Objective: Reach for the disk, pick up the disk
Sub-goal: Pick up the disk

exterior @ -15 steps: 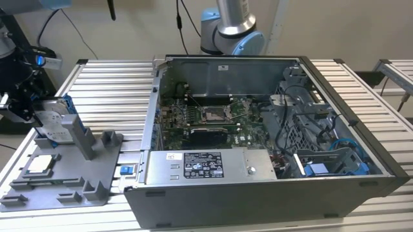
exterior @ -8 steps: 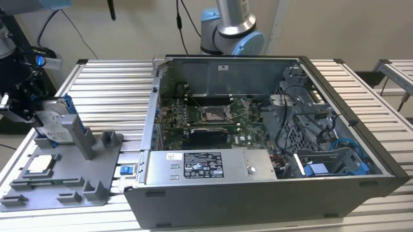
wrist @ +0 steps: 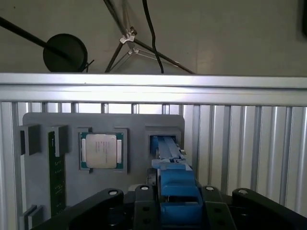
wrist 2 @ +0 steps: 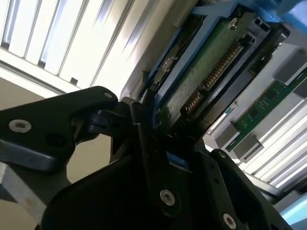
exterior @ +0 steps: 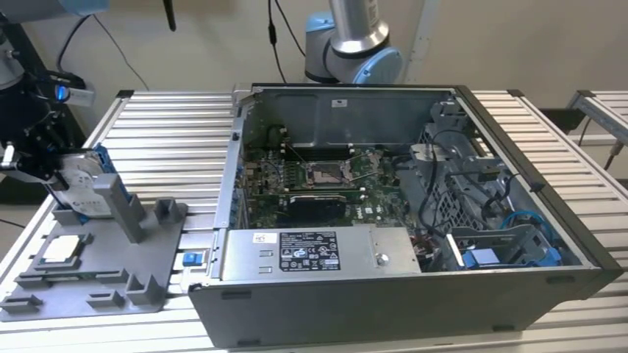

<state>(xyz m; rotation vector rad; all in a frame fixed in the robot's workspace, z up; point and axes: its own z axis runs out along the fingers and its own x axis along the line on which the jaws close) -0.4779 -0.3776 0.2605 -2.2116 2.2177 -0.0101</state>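
Observation:
The disk (exterior: 82, 185) stands on edge at the back of the grey fixture (exterior: 98, 288) on the exterior view's left, with its silver face, white label and blue rail showing. My gripper (exterior: 54, 175) is at the disk, shut on it. In the first wrist view the disk's blue rail (wrist: 175, 188) lies between the black fingers (wrist: 144, 203), above the fixture's slot (wrist: 163, 146). The second wrist view shows the disk's green circuit board (wrist 2: 201, 76) and blue rail, with a finger (wrist 2: 144, 143) pressed against its edge.
A small square silver chip (exterior: 61, 248) (wrist: 101, 150) sits in a pocket of the fixture, and a memory stick (wrist: 56, 182) lies beside it. The open computer case (exterior: 393, 220) takes up the middle and right of the slatted metal table (exterior: 167, 140). A robot arm base (exterior: 354, 44) stands behind the case.

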